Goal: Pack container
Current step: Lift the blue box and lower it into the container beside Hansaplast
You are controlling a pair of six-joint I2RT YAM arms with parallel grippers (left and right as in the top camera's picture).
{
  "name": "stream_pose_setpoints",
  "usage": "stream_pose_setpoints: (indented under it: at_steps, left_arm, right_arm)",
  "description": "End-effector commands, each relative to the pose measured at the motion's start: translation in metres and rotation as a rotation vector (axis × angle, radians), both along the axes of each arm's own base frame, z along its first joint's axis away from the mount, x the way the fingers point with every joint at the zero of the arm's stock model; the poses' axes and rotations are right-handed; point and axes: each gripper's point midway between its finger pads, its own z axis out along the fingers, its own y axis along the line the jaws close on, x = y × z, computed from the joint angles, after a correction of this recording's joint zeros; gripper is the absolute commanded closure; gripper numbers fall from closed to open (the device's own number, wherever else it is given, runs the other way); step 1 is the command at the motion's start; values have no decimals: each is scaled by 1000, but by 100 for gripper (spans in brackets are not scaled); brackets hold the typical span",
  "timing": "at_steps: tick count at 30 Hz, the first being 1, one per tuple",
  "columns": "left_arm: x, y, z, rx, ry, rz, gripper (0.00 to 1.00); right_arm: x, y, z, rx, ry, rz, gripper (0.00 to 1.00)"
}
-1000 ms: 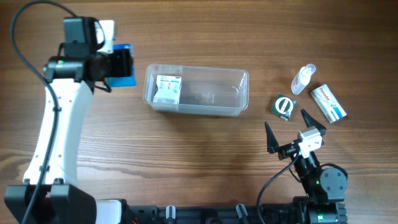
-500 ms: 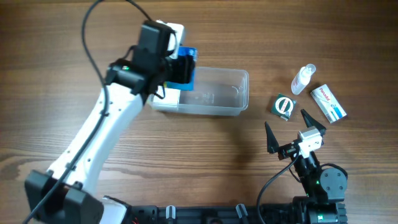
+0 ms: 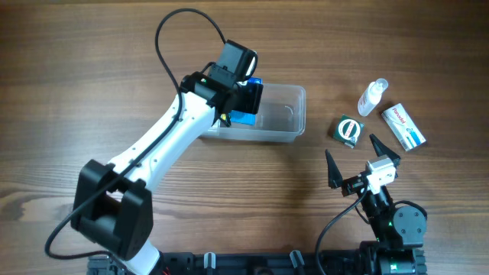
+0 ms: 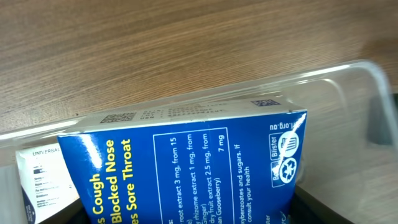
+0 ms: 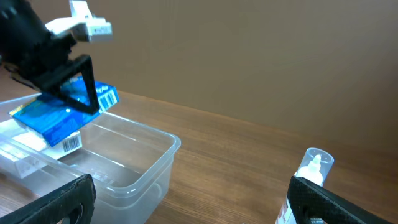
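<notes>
Bright even light, soft shadows, blurred wrist-view foregrounds

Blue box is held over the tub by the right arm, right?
No. The left fingers hold the blue box over the tub, as the overhead view shows. The right fingers are open and empty.

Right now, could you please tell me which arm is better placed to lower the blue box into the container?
Left. The left fingers grip the blue box directly over the container. The right fingers stand open and empty, off near the bottle.
</notes>
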Motion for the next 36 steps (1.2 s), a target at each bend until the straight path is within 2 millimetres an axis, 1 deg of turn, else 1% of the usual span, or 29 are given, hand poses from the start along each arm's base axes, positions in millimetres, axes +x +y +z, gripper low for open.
stream_pose_setpoints:
  at_steps: [1, 8, 10, 14, 20, 29, 31, 32, 33, 36]
  left_arm:
    - [5, -1, -9, 13, 10, 21, 30]
    - [0, 3, -17, 30, 43, 26, 32]
    - [-2, 3, -21, 15, 65, 68, 32]
    - [-3, 4, -31, 21, 91, 87, 32]
    - [-7, 7, -52, 55, 142, 88, 32]
    - [-10, 8, -73, 83, 186, 89, 31]
    - [-10, 9, -80, 92, 199, 89, 30]
    - [-11, 9, -82, 95, 204, 89, 27]
    - [-11, 10, -83, 100, 204, 91, 26]
    - [-5, 19, -83, 143, 176, 116, 24]
  right_arm:
    - [-1, 2, 1, -9, -8, 15, 0]
    - [-1, 2, 1, -9, -8, 15, 0]
    - [-1, 2, 1, -9, -8, 15, 0]
    - [-1, 2, 1, -9, -8, 15, 0]
    - [-1, 2, 1, -9, -8, 15, 0]
    - [-1, 2, 1, -9, -8, 15, 0]
    - [-1, 2, 1, -9, -8, 15, 0]
    - [-1, 2, 1, -9, -8, 15, 0]
    - [-1, 2, 1, -9, -8, 15, 0]
    - [-1, 2, 1, -9, -8, 15, 0]
